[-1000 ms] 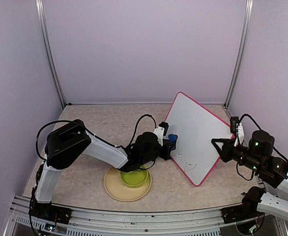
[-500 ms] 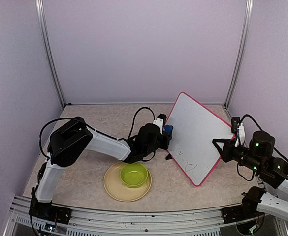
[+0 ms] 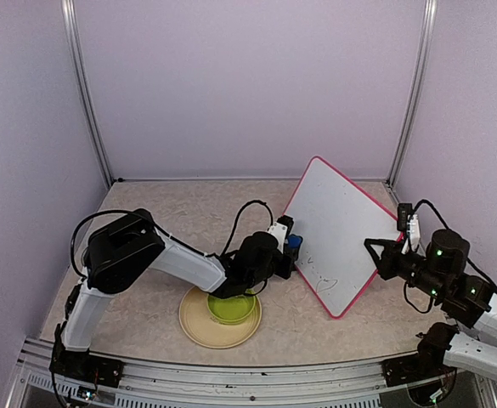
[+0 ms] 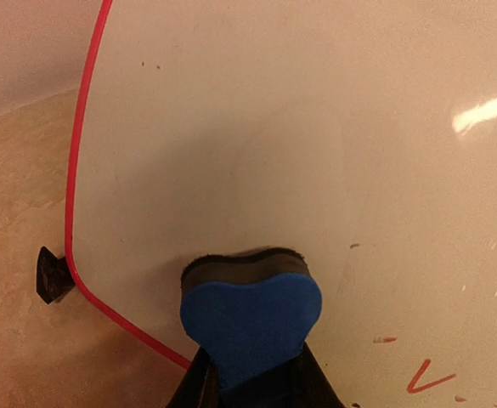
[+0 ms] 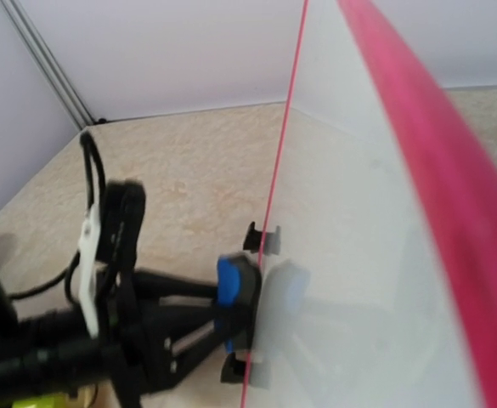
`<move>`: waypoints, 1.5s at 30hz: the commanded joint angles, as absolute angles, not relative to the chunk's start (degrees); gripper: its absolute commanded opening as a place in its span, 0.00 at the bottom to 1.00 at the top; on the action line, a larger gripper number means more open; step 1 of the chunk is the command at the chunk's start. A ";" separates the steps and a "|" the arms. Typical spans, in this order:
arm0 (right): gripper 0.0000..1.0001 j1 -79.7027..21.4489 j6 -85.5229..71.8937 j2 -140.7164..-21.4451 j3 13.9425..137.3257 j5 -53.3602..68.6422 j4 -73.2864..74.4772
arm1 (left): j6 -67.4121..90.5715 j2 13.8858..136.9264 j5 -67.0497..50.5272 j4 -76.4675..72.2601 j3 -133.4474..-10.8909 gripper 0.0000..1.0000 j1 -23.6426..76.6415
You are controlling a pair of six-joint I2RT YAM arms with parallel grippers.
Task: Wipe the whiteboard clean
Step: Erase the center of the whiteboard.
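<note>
The whiteboard (image 3: pixel 341 225) has a pink-red frame and stands tilted on the table at the right. Faint marks (image 3: pixel 324 280) sit near its lower corner. My left gripper (image 3: pixel 287 248) is shut on a blue heart-shaped eraser (image 3: pixel 296 242). The eraser's dark felt is pressed against the board's lower left part. In the left wrist view the eraser (image 4: pixel 251 313) lies flat on the whiteboard (image 4: pixel 273 127), with red strokes (image 4: pixel 426 376) to its right. My right gripper (image 3: pixel 382 255) is shut on the board's right edge. The right wrist view shows the whiteboard (image 5: pixel 375 280) edge-on and the eraser (image 5: pixel 229 293) against it.
A green bowl (image 3: pixel 231 308) sits on a beige plate (image 3: pixel 195 327) in front of the left arm, just under its forearm. One black foot (image 4: pixel 53 274) of the board rests on the table. Lilac walls and metal posts (image 3: pixel 414 93) close in the back and sides.
The left gripper carried the eraser up along the board's left edge, then back down towards the lower corner. The board shifted slightly in the right gripper's hold.
</note>
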State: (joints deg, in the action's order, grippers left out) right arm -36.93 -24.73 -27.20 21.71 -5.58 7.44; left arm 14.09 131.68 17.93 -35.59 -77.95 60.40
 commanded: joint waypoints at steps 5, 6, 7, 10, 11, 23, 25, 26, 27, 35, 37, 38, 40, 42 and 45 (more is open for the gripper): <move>0.00 -37.09 -23.03 -26.82 16.44 -1.45 -9.34 | 16.34 127.09 19.15 -39.80 -71.46 0.00 60.12; 0.00 -37.09 -22.76 -25.86 16.03 -1.28 -9.88 | 16.52 126.15 19.72 -40.30 -70.52 0.00 59.85; 0.00 -37.09 -22.50 -24.87 15.78 -1.40 -10.21 | 16.69 125.35 20.44 -40.80 -69.66 0.00 59.55; 0.00 -37.09 -21.48 -22.57 15.19 -2.20 -10.97 | 17.42 123.05 22.25 -41.72 -67.45 0.00 58.31; 0.00 -37.09 -21.11 -22.32 14.96 -2.47 -11.31 | 17.58 122.44 22.47 -42.05 -66.97 0.00 57.86; 0.00 -37.09 -18.49 -29.53 17.53 -5.53 -18.81 | 15.95 118.59 24.33 -41.97 -65.94 0.00 54.87; 0.00 -37.09 -17.77 -32.22 18.64 -5.76 -20.37 | 15.79 118.56 24.26 -41.74 -65.94 0.00 54.61; 0.00 -37.09 -17.54 -33.46 19.10 -5.86 -21.15 | 15.74 118.48 24.35 -41.73 -65.92 0.00 54.51; 0.00 -37.09 -17.40 -34.75 19.49 -5.84 -21.97 | 15.77 118.47 24.28 -41.75 -65.96 0.00 54.45; 0.00 -37.09 -17.27 -43.48 22.50 -6.21 -25.82 | 15.23 119.73 24.05 -40.91 -66.83 0.00 54.32; 0.00 -37.09 -17.32 -45.55 23.41 -5.83 -25.99 | 14.60 120.95 23.27 -39.70 -68.21 0.00 53.94; 0.00 -37.09 -17.54 -46.35 23.76 -5.71 -25.98 | 14.22 121.86 22.93 -38.90 -69.12 0.00 53.76; 0.00 -37.09 -17.81 -47.49 24.12 -5.87 -26.10 | 13.96 123.78 22.30 -37.42 -71.29 0.00 53.35; 0.00 -37.11 -18.17 -48.08 24.30 -6.44 -25.86 | 13.96 125.40 21.68 -35.80 -72.94 0.00 52.95; 0.00 -37.09 -18.45 -48.84 25.02 -6.95 -24.68 | 13.41 128.46 21.39 -34.31 -76.11 0.00 52.74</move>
State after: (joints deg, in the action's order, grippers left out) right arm -37.01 -19.03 -48.77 21.52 -4.80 -18.68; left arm 14.94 124.53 22.50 -37.76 -72.42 53.43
